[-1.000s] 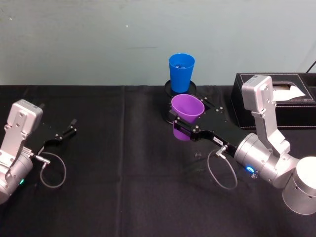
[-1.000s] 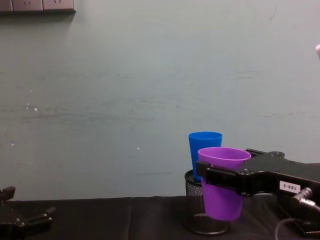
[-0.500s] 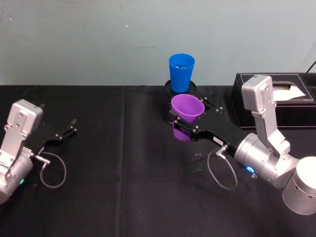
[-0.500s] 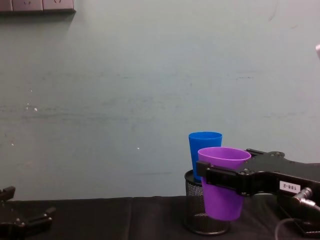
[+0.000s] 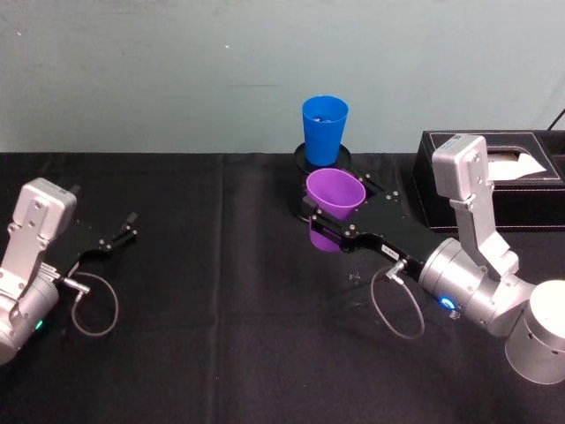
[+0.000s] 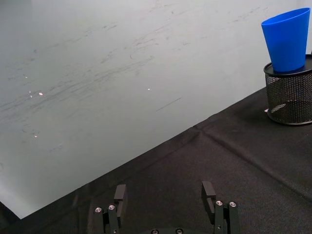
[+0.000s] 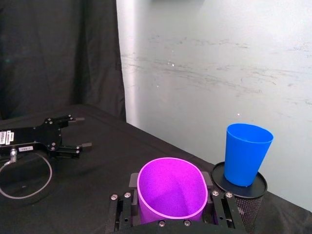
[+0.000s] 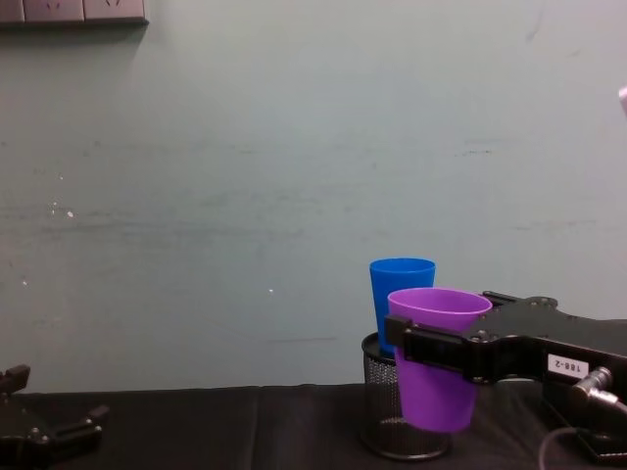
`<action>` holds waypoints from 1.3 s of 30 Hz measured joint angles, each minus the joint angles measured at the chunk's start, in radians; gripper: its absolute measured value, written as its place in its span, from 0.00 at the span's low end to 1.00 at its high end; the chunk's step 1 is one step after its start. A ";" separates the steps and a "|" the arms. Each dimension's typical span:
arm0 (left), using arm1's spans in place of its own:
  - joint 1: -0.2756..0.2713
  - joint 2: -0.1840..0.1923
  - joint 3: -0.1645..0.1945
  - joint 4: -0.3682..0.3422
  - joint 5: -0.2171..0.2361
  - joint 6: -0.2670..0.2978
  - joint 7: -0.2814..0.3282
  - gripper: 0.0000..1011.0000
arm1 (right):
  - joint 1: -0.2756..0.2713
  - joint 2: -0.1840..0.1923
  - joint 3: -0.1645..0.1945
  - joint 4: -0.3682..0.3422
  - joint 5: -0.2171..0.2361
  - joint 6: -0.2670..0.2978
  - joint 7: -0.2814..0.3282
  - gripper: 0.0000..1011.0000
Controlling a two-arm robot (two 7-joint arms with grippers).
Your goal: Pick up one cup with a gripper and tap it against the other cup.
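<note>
Snugly, purple cup (image 5: 335, 193) sits inside right end effector (image 5: 328, 223).

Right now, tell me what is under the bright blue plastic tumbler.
A black wire-mesh pen holder on the black tablecloth. The blue tumbler sits on its flat, closed end, the holder being upside down.

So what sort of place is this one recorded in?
Probably a lab or office test bench: a table draped in black cloth against a bare pale wall, with staged desk items, a mesh pen holder carrying the blue cup and a black tissue box.
</note>
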 joint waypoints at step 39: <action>0.000 0.000 0.000 0.000 0.000 0.000 0.000 0.99 | 0.001 0.000 -0.004 0.002 -0.006 0.000 0.000 0.73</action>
